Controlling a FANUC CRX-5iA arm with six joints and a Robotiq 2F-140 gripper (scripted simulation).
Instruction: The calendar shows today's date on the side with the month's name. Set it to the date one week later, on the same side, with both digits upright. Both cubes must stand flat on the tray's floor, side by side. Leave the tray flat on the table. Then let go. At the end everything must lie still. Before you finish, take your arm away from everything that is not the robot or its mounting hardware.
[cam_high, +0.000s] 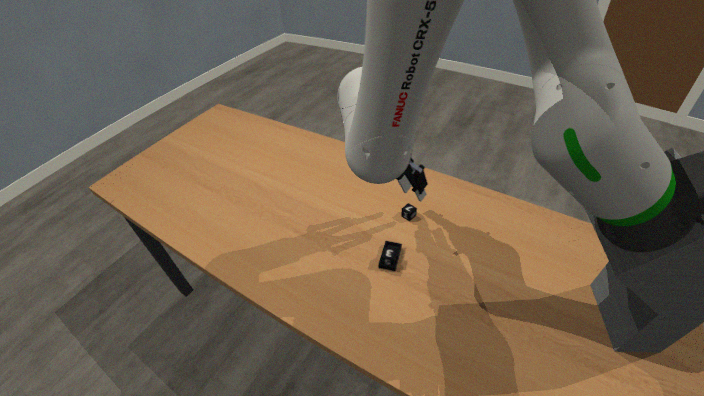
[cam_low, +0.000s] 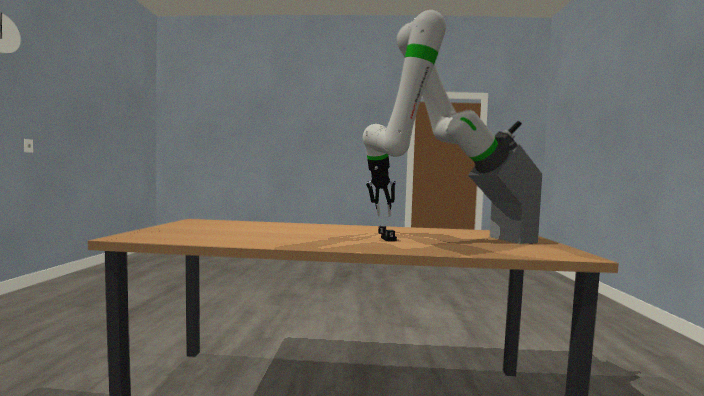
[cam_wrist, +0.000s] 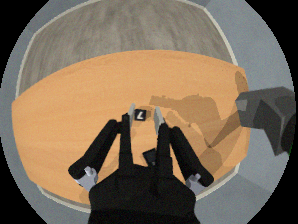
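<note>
The claw (cam_high: 413, 191) (cam_low: 384, 212) (cam_wrist: 144, 110) is hanging over the bench (cam_high: 225, 175) (cam_low: 250, 237) (cam_wrist: 65, 110) with its fingers partly open and nothing between them. It is pointing down above the loose cube (cam_high: 409, 212) (cam_low: 382, 230) (cam_wrist: 140, 115), which is resting on the bench just beyond the tray (cam_high: 387, 268) (cam_low: 395, 239) (cam_wrist: 150, 157). That modest gap is probably serving to straddle one small cube without reaching wide. The cube is likely lying outside so it can be picked up and turned before going back in. From the wrist, it is appearing between the fingertips, but the exterior view is showing them well above it.

The calendar's tray is sitting on the bench, seemingly flat, and the second cube (cam_high: 389, 254) (cam_low: 390, 233) appears to be sitting inside it. Tray and cubes are all looking black, with pale markings. The loose cube is showing what looks like a 7 on its upper face; the mark on the tray's cube is resembling a 3, though it is too blurred to trust. The month's name and the full date are not readable here. The next move is probably calling for a straight descent around the loose cube, with care not to knock it askew.
</note>
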